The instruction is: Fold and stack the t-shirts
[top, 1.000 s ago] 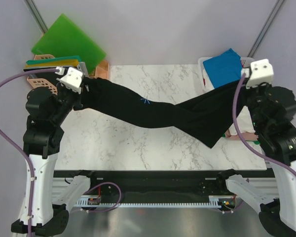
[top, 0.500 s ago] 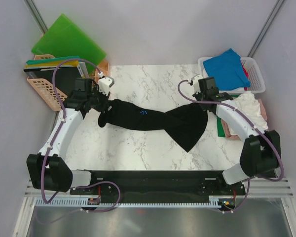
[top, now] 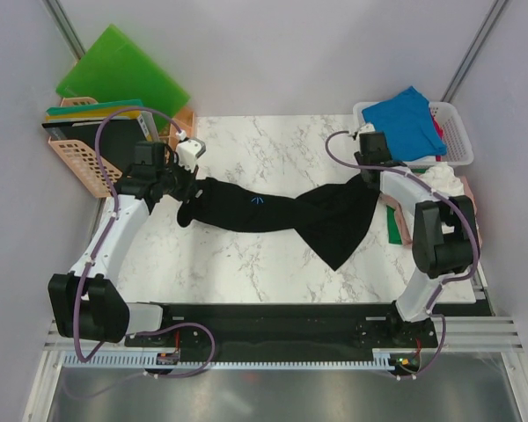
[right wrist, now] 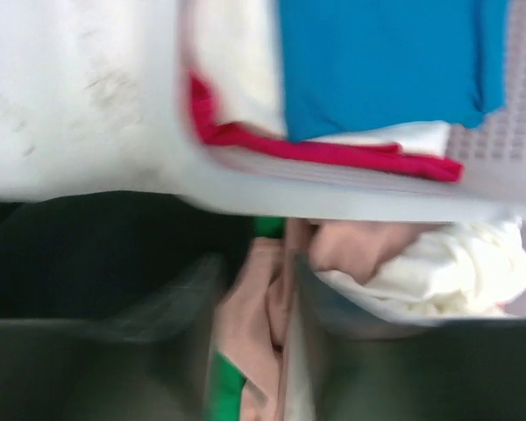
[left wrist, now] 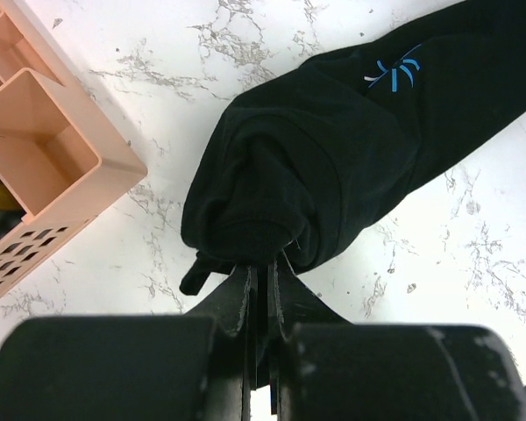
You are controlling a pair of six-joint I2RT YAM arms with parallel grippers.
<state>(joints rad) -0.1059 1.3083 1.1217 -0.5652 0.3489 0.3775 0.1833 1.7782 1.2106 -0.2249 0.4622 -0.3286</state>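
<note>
Spreading step, I judge. At 9 o'clock, peach plastic crate [top: 75, 163] holds flat boards [top: 92, 110]. My left gripper [left wrist: 263, 263] is clamped on the large black cloth t-shirt [top: 273, 211], roped across centre. Right gripper [right wrist: 256, 281], fingers parted, grips nothing; next it needs a hem corner. At 1 o'clock, white plastic basket [top: 458, 141] holds a bright blue t-shirt [top: 403, 114] topmost.

You have two arms, the left arm [top: 114, 230] and the right arm [top: 440, 242]. On the one marble table [top: 246, 264] lies one black shirt [top: 273, 211]. One white basket [top: 458, 149] holds one blue shirt [top: 405, 119]. You also have one peach crate [top: 75, 163] and one large green board [top: 119, 75]. The heap of cloth [top: 444, 185] at right is too bunched to count.
</note>
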